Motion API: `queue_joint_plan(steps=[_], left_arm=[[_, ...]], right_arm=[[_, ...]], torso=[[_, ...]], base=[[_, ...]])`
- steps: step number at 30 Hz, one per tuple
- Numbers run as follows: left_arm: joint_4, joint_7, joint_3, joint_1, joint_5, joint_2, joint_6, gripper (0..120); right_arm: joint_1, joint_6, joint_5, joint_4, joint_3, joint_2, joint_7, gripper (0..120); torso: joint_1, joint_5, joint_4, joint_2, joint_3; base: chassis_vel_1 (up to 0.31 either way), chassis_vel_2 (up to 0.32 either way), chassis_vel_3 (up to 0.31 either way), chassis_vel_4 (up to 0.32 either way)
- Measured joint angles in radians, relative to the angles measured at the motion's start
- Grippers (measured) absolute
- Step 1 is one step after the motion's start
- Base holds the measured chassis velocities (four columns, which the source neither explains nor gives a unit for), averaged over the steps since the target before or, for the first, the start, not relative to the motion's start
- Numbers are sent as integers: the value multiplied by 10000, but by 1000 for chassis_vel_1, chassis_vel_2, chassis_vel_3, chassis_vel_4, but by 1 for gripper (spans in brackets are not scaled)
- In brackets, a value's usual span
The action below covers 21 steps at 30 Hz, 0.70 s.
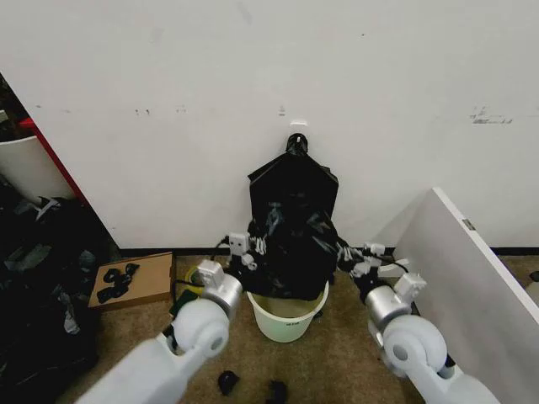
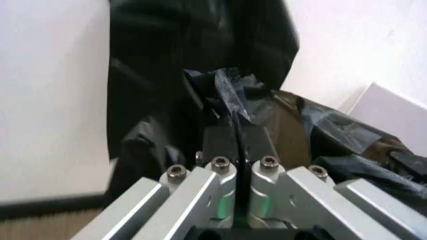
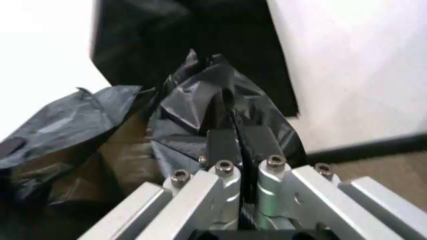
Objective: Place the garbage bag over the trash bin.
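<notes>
Black, glossy and crinkled, the garbage bag [image 1: 290, 252] hangs bunched over the mouth of the trash bin [image 1: 288, 317], covering the rim at the back while the white front wall stays bare below it. You have the left gripper [image 2: 236, 129] at the bin's left side, its fingers [image 2: 217, 142] pressed together on a fold of the plastic. The right gripper [image 3: 233, 134] sits at the bin's right side, clenched on another fold. Behind the bin, a flat bundle of bags [image 1: 293, 181] hangs on the wall.
</notes>
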State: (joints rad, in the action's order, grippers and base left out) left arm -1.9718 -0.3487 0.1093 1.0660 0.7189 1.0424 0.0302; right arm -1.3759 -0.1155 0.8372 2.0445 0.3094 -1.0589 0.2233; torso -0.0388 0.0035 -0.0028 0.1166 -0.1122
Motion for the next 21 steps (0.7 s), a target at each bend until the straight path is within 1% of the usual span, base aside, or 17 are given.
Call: queue_joint_plan(steps=[5,8,10,14,16,18,21], left_arm=[[-48,-4,-139,414,-134,-230,-67,0],[-219,-94,-606,1353,-242,-542,-125,0],[-291,-103,-707,1556,-298,-598,-137,0],[-749,-152,-1179,2613,-683,-919,-212,0],[-845,-163,-1349,2970,-799,-926,-216,0],[-847,-171,-1389,3071,-837,-898,-216,0],[-754,-227,-1437,3313,-943,-713,-196,0]], right_arm=[[-363,95,-375,-109,-78,-93,-36,0],[-866,97,-962,-174,-292,-366,59,0],[-987,64,-1052,-142,-321,-399,114,0],[-1438,-371,-1358,107,-388,-487,730,0],[-1512,-605,-1452,117,-414,-501,1050,0],[-1526,-690,-1489,118,-435,-505,1138,0],[-1541,-1048,-1627,78,-555,-543,1432,0]], torso=[[1,0,1,0,0],[1,0,3,1,1],[1,-1,2,1,1],[1,-2,3,2,1],[1,-1,2,2,1],[1,-1,2,2,1],[1,-1,1,2,1]], base=[[0,0,0,0],[0,0,0,0],[0,0,0,0],[0,0,0,0],[0,0,0,0],[0,0,0,0],[0,0,0,0]])
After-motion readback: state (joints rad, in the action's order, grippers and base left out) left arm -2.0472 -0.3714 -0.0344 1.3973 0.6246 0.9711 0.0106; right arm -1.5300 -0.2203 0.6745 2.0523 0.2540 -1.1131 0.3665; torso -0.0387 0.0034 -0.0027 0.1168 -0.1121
